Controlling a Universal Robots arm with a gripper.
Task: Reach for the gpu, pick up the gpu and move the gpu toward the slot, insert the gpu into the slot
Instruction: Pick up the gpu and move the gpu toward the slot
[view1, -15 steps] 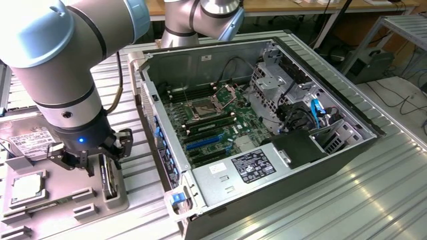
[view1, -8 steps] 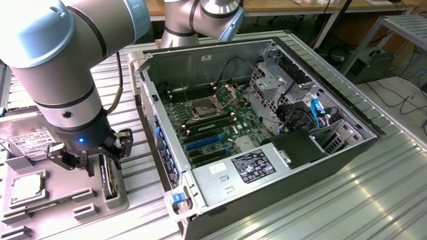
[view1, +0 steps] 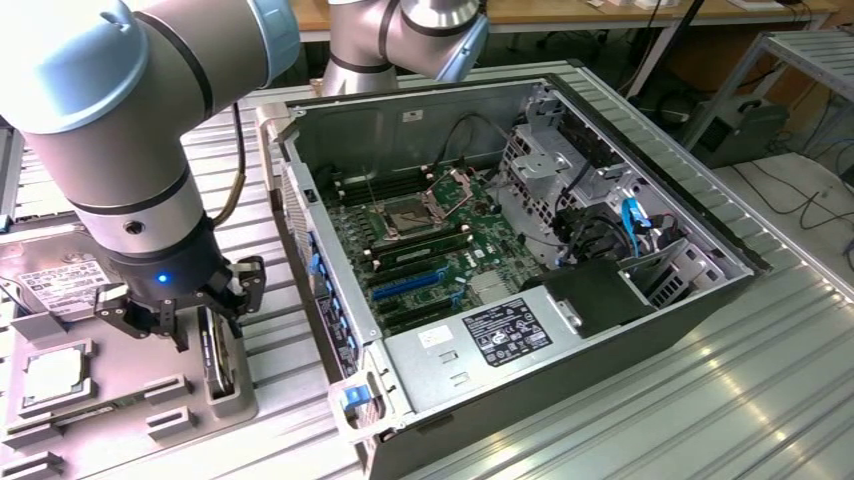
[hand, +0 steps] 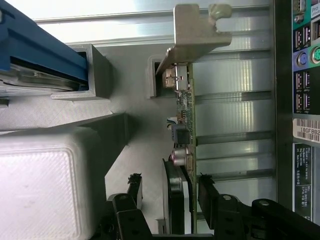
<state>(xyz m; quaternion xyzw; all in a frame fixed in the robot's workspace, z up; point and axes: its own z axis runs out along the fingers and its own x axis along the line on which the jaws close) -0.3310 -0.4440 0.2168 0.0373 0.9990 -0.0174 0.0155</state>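
The gpu (view1: 214, 352) stands on edge in a grey holder (view1: 230, 398) at the exterior view's left, beside the open computer case (view1: 534, 250). In the wrist view the gpu (hand: 190, 125) appears edge-on, a thin green board with a black fan and a silver bracket (hand: 197, 35) at its far end. My gripper (view1: 180, 318) hangs just over it, open. Its black fingers (hand: 134, 189) straddle the card near the fan; one stands clear of it and the other lies close to the board. The blue slot (view1: 404, 287) lies on the motherboard inside the case.
A labelled silver hard drive (view1: 54, 282) and a square CPU chip (view1: 56, 372) sit in the grey tray left of the gpu. The case's rear port panel (hand: 305, 65) runs close beside the card. A blue-topped part (hand: 35, 47) and a white block (hand: 40, 190) lie on the other side. Ribbed metal table (view1: 667, 400) below.
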